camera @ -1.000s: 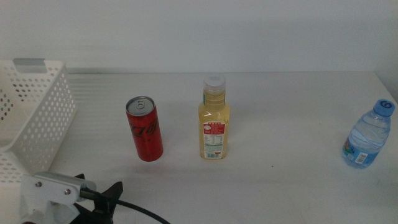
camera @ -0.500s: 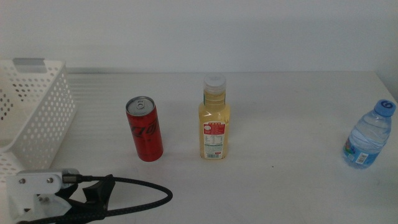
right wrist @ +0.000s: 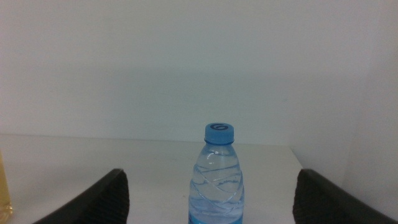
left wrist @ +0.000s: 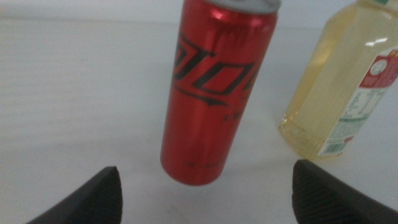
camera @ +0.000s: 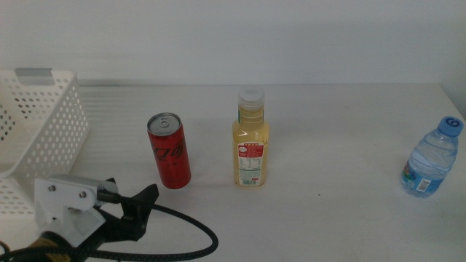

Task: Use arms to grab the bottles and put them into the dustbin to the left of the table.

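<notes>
Bottles are being kept upright on the plain white table [camera: 342, 218]: right of the perforated white plastic dustbin [camera: 40, 124] a red soda can [camera: 169, 151] is being faced by the wide-open left gripper [camera: 138, 207], then a yellow white-capped juice bottle [camera: 251, 149], and a clear blue-capped water bottle [camera: 431, 158] is being framed by the spread right gripper [right wrist: 208, 214].
</notes>
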Robot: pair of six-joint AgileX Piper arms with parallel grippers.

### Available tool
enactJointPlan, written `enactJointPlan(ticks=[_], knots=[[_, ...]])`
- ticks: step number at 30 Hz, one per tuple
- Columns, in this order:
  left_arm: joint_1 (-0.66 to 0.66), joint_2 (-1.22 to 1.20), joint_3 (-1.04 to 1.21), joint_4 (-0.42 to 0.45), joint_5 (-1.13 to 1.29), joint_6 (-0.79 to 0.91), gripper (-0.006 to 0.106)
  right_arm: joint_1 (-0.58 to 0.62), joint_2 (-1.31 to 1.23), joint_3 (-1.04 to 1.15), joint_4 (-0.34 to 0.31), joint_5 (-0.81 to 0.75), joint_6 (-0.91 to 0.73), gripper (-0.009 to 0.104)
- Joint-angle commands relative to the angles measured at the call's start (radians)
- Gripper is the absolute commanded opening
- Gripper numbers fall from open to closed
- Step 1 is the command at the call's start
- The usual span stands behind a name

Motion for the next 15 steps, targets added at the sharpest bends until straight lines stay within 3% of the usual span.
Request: enactJointPlan(ticks=[1,15], knots=[[-0.006,-0.02,-0.028,0.0,-0.104,-0.003,0.09,-0.005,-0.027,-0.007,-0.006,-0.077,-0.01,0.076],[-0.006,0.113,-0.221,0.083,-0.099,-0.022,0.09,-0.005,-0.027,-0.007,-0.006,-0.077,-0.01,0.076]])
